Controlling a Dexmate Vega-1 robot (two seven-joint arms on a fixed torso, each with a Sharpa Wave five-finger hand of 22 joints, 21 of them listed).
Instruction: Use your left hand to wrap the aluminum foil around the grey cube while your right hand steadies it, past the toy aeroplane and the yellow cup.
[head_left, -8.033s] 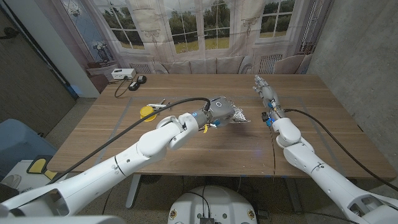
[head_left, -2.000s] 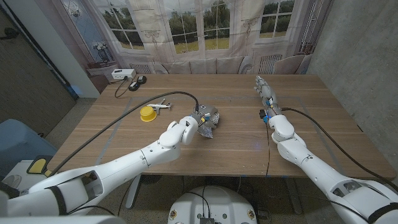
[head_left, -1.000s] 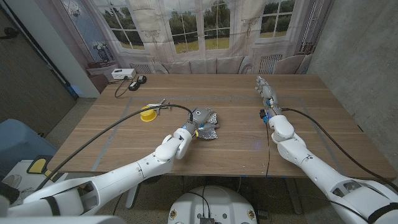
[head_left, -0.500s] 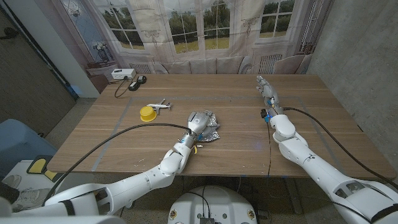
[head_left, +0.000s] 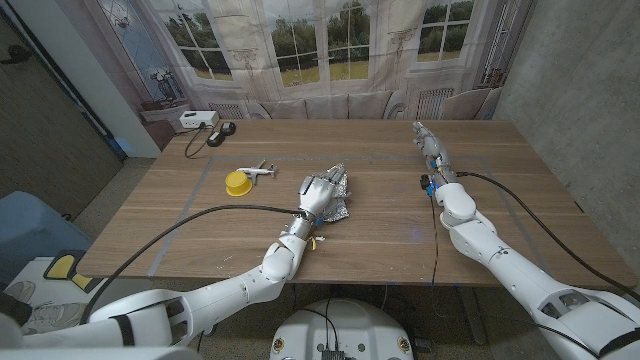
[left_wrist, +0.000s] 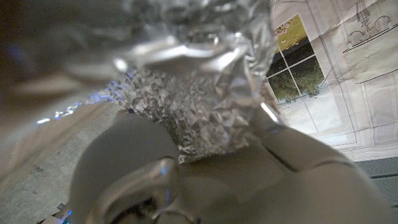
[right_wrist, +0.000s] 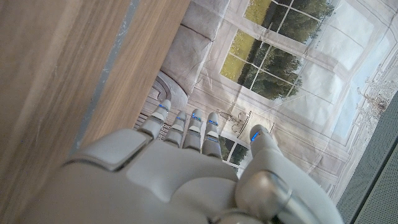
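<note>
Since a half second back, the left hand (head_left: 317, 190) has slid slightly farther over the aluminum foil (head_left: 338, 196) at the table's (head_left: 380, 235) middle, its forearm running up from the near edge. Yellow cup (head_left: 238, 183) and toy aeroplane (head_left: 258, 170) lie close together to the left. Fingers press spread on the crumpled foil bundle; whether they clasp it, I cannot tell. The bundle's long axis runs roughly near to far. Farther right, the right hand (head_left: 428, 143) stands with fingers straight, grasping nothing.
</note>
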